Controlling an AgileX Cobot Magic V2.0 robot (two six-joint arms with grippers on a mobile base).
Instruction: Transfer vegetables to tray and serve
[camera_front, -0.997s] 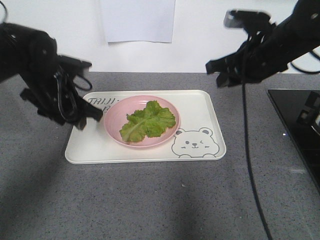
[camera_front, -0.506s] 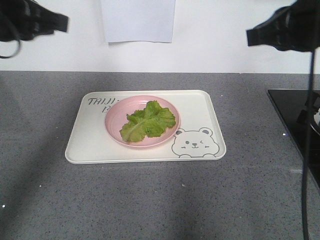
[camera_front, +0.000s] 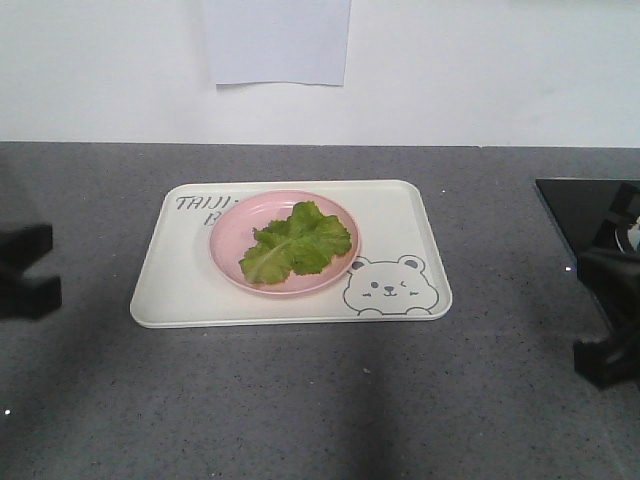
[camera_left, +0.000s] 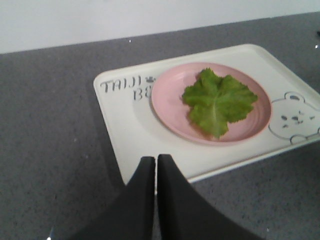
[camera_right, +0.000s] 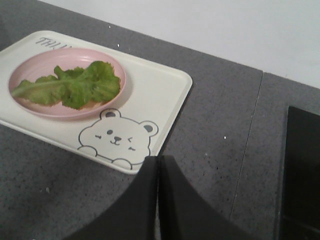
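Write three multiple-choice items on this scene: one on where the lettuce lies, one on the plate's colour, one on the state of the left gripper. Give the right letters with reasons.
1. Where do the vegetables lie?
A. on the bare counter
B. on the round plate that stands on the tray
C. over the bear face on the tray

2. What colour is the plate?
A. pink
B. blue
C. black

3. How do the jaws of the left gripper stand?
A. wide open
C. clamped on a leaf
B. shut, with nothing between them

Answers:
1. B: the front view shows the leaves inside the plate, which rests on the tray, apart from the printed bear.
2. A: the plate reads pink in all three views.
3. B: the left wrist view shows both fingers pressed together near the tray's front edge, holding nothing.
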